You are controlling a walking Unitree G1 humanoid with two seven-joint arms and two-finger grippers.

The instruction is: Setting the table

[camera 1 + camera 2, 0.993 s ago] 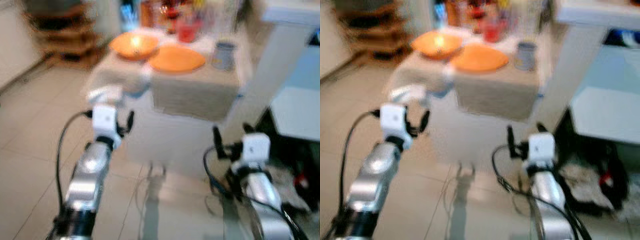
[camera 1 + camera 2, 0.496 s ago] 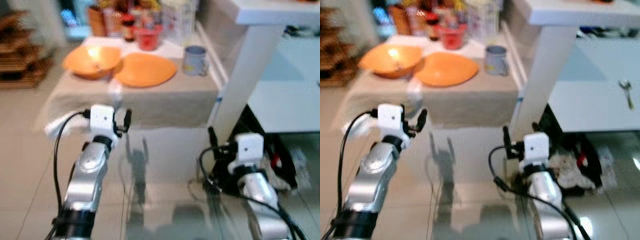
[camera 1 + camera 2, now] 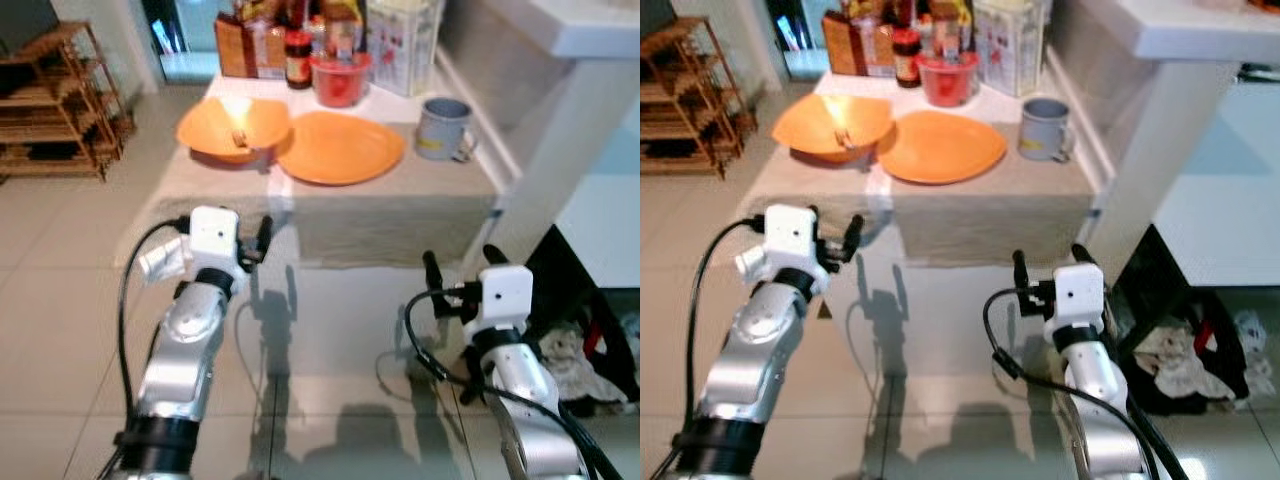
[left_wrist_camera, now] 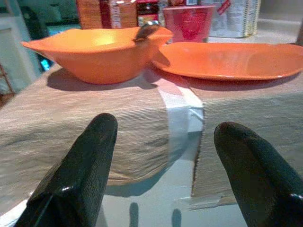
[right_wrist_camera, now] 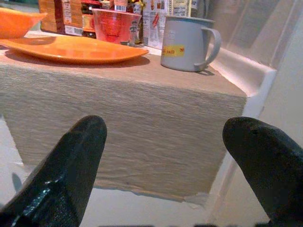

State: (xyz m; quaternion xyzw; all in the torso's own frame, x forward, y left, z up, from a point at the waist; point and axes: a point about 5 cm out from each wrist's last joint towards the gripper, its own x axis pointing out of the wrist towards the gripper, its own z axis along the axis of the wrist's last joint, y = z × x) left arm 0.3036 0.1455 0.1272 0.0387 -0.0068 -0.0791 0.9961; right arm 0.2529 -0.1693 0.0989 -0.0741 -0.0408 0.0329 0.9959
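Note:
A low table draped in a beige cloth (image 3: 400,215) stands ahead of me. On it sit an orange bowl (image 3: 232,128) with a spoon (image 4: 147,30) in it, an orange plate (image 3: 340,147) beside the bowl, and a grey mug (image 3: 442,129) to the right. My left gripper (image 4: 161,156) is open, short of the table's front edge and level with the bowl. My right gripper (image 3: 463,262) is open too, lower, in front of the cloth below the mug (image 5: 187,42). Neither holds anything.
A red cup (image 3: 340,80), jars and cartons (image 3: 290,40) crowd the back of the table. A wooden shelf (image 3: 55,100) stands at the far left. A white counter leg (image 3: 560,150) rises at the right, with dark clutter and rags (image 3: 590,345) on the floor by it.
The camera has swung and steadied, so the table now sits sharper and nearer the middle. Both arms keep the same raised pose with fingers open.

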